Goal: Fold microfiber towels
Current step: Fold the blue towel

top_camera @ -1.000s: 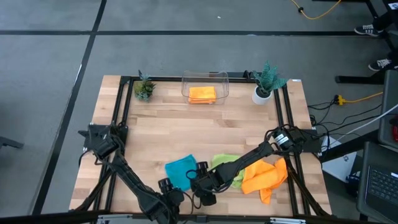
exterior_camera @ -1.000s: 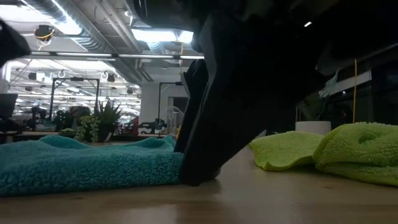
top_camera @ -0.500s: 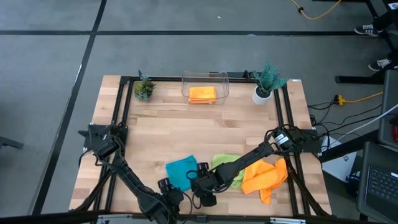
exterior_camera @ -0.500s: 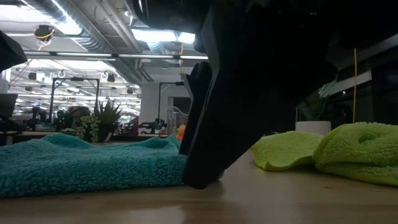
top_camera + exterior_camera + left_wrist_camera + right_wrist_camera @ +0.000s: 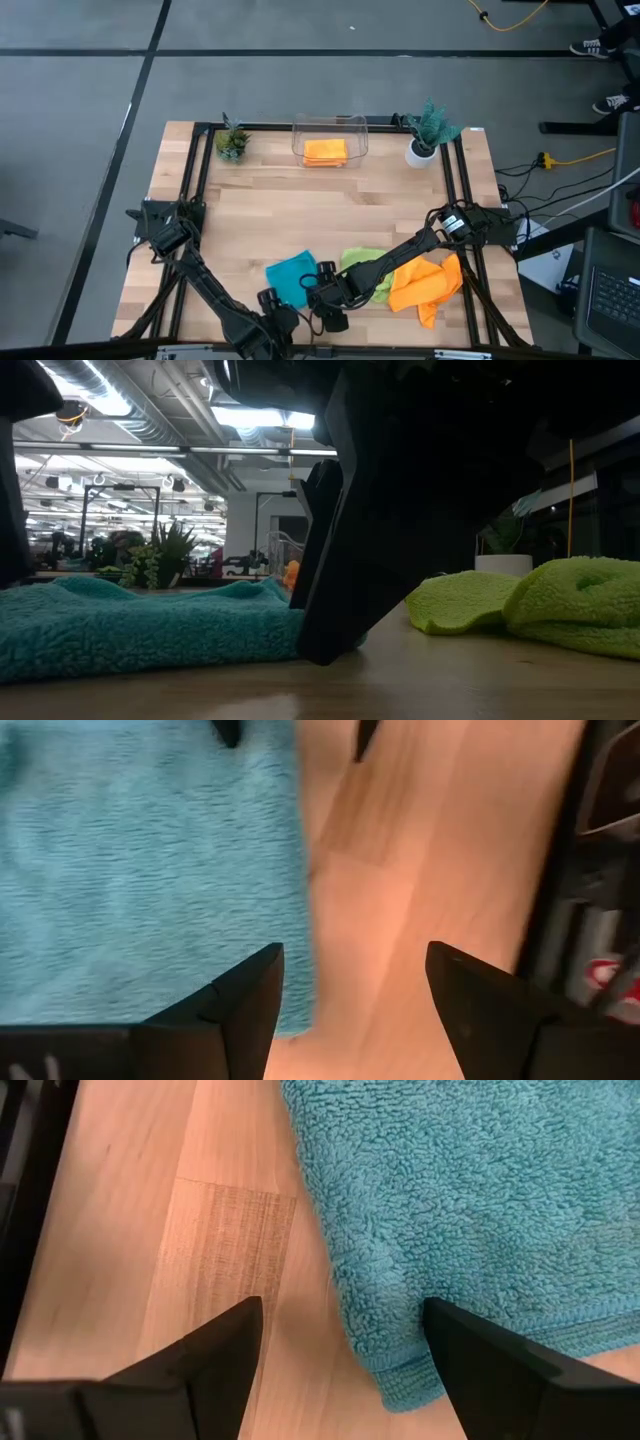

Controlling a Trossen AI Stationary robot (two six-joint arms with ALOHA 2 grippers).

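Observation:
The teal-blue towel [image 5: 290,275] lies flat on the wood near the table's front edge. My right gripper [image 5: 322,283] is open at the towel's right edge, its fingers on either side of one corner [image 5: 400,1385]. In the low view its finger [image 5: 325,630] stands down on the table by the cloth. My left gripper [image 5: 270,298] is open at the towel's near side, over another corner [image 5: 300,1015]. The lime green towel [image 5: 365,268] and an orange towel [image 5: 425,285] lie crumpled to the right. A second orange towel [image 5: 325,150] lies folded in the clear bin. My right gripper points down at the teal towel's corner, one finger [image 5: 470,1350] over the cloth and one over bare wood. A fingertip reaches the table right at the towel's edge [image 5: 295,635]. Whether it touches the cloth I cannot tell.
The clear plastic bin [image 5: 330,128] stands at the far middle between two small potted plants [image 5: 232,142] [image 5: 428,130]. Black frame rails [image 5: 195,180] run along the table's sides. Bare wood lies between the bin and the towels.
My left gripper has come a little toward the teal towel and now shows as a dark shape at the low view's left edge. The towel's left part has hardly changed. My right gripper has shifted only slightly.

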